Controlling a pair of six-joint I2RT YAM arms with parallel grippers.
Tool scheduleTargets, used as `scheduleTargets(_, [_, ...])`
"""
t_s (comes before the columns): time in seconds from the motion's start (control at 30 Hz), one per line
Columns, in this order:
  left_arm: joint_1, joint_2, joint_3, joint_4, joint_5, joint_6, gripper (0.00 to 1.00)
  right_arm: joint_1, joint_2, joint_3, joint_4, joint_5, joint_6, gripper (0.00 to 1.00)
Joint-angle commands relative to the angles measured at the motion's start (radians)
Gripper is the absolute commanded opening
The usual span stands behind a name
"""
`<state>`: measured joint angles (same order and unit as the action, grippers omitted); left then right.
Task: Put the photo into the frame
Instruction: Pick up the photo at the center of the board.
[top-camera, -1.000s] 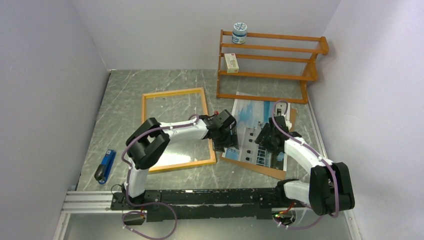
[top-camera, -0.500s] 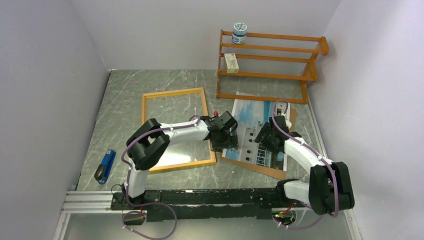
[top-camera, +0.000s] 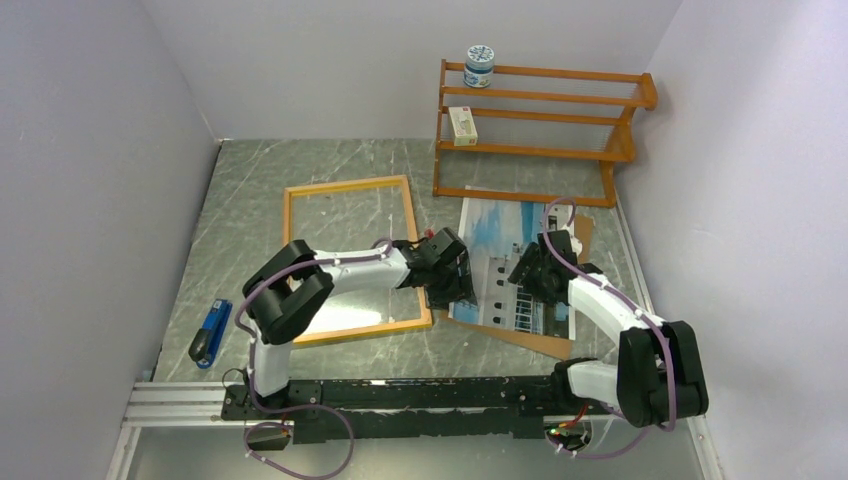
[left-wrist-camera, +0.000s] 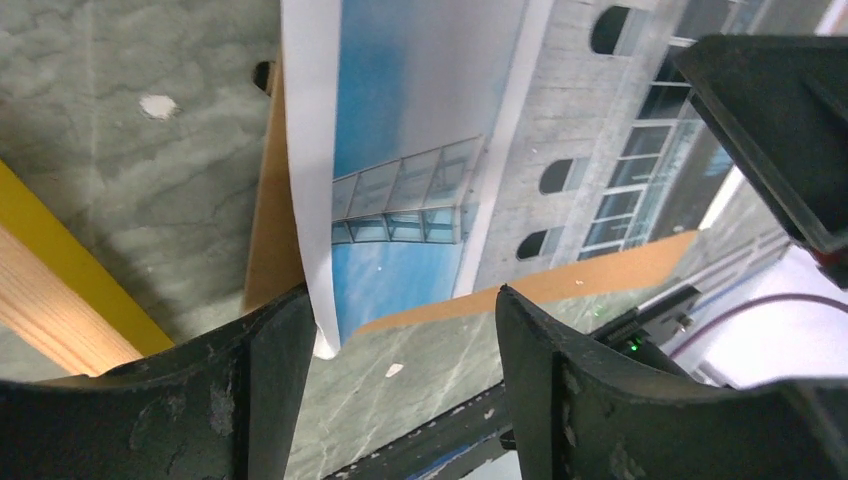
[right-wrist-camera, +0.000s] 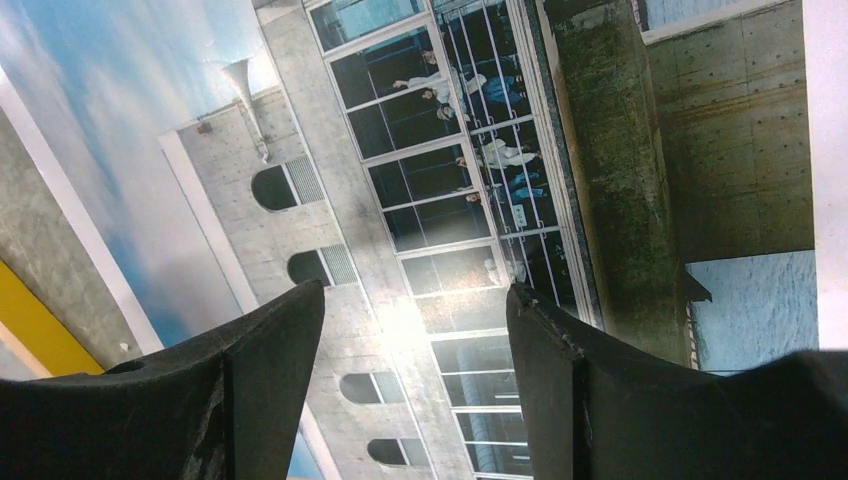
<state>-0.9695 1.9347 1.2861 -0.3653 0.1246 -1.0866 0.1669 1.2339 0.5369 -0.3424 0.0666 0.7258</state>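
Note:
The photo (top-camera: 497, 245), a white building under blue sky, lies face up on a brown backing board (top-camera: 530, 340), right of the frame (top-camera: 345, 186). The frame lies flat, its yellow rim (left-wrist-camera: 80, 290) showing in the left wrist view. My left gripper (top-camera: 452, 287) is open at the photo's near left corner. That corner of the photo (left-wrist-camera: 420, 150) curls up against the left finger (left-wrist-camera: 285, 350), and bare table lies between the jaws (left-wrist-camera: 405, 340). My right gripper (top-camera: 526, 270) hovers open over the building on the photo (right-wrist-camera: 420, 200), holding nothing (right-wrist-camera: 415, 310).
An orange-brown shelf rack (top-camera: 540, 130) stands at the back right with a jar (top-camera: 480, 66) and a small box (top-camera: 462, 125) on it. A blue stapler (top-camera: 210, 333) lies near the front left. Walls close in on three sides.
My left gripper has slid nearer along the photo's left edge to its near corner, and the photo has turned slightly. The right gripper has barely moved.

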Motion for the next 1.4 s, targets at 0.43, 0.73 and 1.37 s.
scheduleTargets(0.43, [0.029,-0.129,-0.226,0.341,0.061,-0.162,0.69,0.0,0.065,-0.067,-0.058,-0.039,0.007,0.71])
scheduleTargets(0.73, [0.029,-0.142,-0.2,0.24,0.032,-0.16,0.36,-0.001,0.067,-0.068,-0.056,-0.039,0.011,0.7])
scheduleTargets(1.37, [0.09,-0.352,-0.105,-0.188,0.121,0.168,0.02,0.005,-0.148,0.168,-0.202,-0.036,-0.108,0.74])
